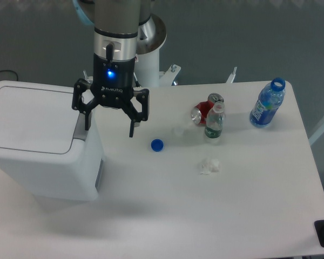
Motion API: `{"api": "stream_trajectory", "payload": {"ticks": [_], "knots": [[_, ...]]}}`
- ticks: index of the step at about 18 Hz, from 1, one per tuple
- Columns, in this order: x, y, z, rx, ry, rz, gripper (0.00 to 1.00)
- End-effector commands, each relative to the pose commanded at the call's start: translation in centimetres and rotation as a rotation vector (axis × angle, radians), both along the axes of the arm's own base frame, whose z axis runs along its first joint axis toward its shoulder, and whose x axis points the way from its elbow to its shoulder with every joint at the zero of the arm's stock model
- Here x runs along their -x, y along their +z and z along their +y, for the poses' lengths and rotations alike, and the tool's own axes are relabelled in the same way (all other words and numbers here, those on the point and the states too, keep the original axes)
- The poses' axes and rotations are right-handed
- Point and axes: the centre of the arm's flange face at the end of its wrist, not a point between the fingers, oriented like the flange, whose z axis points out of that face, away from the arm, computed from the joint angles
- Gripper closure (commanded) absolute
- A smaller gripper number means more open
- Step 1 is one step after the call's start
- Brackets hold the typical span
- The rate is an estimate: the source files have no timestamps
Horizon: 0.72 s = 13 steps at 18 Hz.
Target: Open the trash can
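White trash can (38, 140) sits lid shut at the counter's (248, 205) left edge, gripper (109, 123) hangs at its right rim with fingers (133, 127) spread and grasping nothing, blue cap (157, 144) mid-counter, red can (203, 112) and 2 bottles toward the back right.

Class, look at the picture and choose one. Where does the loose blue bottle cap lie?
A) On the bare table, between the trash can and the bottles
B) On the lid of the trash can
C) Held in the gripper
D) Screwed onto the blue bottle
A: the blue bottle cap lies on the table, right of the trash can and left of the green-labelled bottle.
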Motion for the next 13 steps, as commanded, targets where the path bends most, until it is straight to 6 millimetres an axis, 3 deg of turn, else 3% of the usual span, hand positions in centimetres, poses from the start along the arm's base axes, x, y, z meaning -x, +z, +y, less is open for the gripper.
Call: {"api": "stream_trajectory", "payload": {"ticks": [13], "knots": [[-0.67,-0.89,0.21,0.014,-0.014,-0.009,0.00]]}}
